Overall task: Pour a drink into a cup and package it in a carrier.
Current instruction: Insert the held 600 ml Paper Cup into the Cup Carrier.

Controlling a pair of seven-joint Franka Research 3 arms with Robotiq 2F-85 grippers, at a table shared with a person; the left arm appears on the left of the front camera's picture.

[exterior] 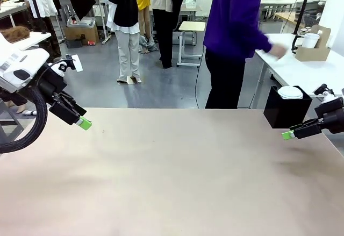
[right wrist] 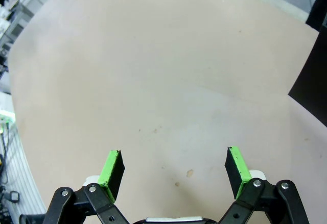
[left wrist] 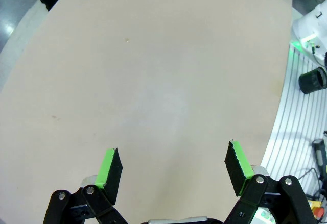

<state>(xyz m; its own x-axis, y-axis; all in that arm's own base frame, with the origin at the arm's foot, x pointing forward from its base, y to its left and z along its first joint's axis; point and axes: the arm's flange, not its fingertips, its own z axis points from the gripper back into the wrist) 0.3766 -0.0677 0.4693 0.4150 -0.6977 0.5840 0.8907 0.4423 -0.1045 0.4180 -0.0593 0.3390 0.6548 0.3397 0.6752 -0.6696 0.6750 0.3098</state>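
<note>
The left claw (exterior: 83,123) hangs above the beige desk (exterior: 172,177) at about nine o'clock in the front view, its jaws spread wide with nothing between them. In the left wrist view the left claw (left wrist: 173,170) shows its two green pads (left wrist: 108,167) far apart over bare desk surface (left wrist: 153,81).

The right claw (exterior: 287,135) sits at about three o'clock in the front view, just above the desk edge, also spread wide and holding nothing. In the right wrist view the right claw (right wrist: 173,169) looks down on the desk (right wrist: 153,71), which carries a few small brown specks; a dark corner of the black box (right wrist: 309,81) enters at three o'clock.

The black box (exterior: 285,109) stands at the desk's far right corner, just beside the right claw, with a white lidded cup (exterior: 290,92) sitting in its top.

The carrier (exterior: 314,47) stands on a separate white table (exterior: 301,69) at about two o'clock, well apart from both claws. A white cup (exterior: 310,40) stands in it, beside the upright handle panel. A person in a purple top (exterior: 234,15) stands beyond the desk at about one o'clock, one hand (exterior: 278,51) reaching over the white table toward the carrier.

No writing, brand or label can be read on any of these things.
</note>
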